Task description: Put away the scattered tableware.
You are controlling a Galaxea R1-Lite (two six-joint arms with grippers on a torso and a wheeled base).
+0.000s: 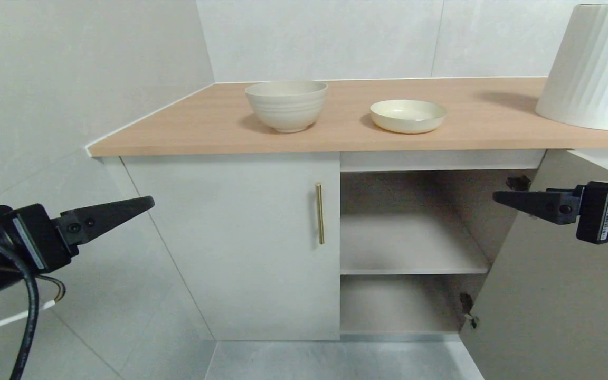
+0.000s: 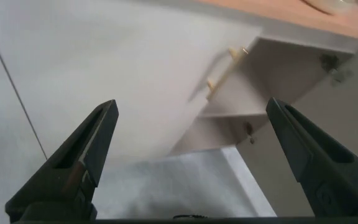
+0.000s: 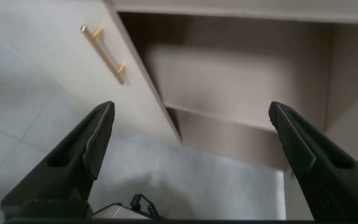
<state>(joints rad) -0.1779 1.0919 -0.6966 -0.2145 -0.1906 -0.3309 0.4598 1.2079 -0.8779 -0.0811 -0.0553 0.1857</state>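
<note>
Bowl [image 1: 286, 104] and shallow dish [image 1: 408, 115] are both sitting upright on the wooden countertop [image 1: 188, 126], above the cabinet rather than inside it. Bowl is sitting toward the counter's left, over the closed door. Dish is sitting to its right, over the open compartment, near the bowl but apart from it.

Left cabinet door [image 1: 230, 243] is hanging shut, with a brass bar handle [image 1: 319, 213] running vertically along its right edge. Right cabinet door [image 1: 547, 295] is standing wide open, exposing two levels: a middle shelf [image 1: 409, 245] and the cabinet bottom [image 1: 393, 306] under it. Tall white ribbed object [image 1: 594, 68] is standing at the counter's right end, well apart from the dish. Grey tile floor [image 1: 335, 361] is running up to the cabinet base.

Left gripper [image 1: 140, 205] is hovering below counter level, left of the closed door at about handle height, pointing toward the cabinet. Left wrist view is showing its fingers [image 2: 86, 149] spread wide and gripping nothing.

Right gripper [image 1: 504, 199] is hovering at the right side of the open compartment, level with the upper space, tip pointing inward. Right wrist view is showing its fingers [image 3: 79, 155] spread wide too, not pinching anything, with the shelf opening beyond them.

Both grippers are hanging well below the tableware, touching neither piece.
</note>
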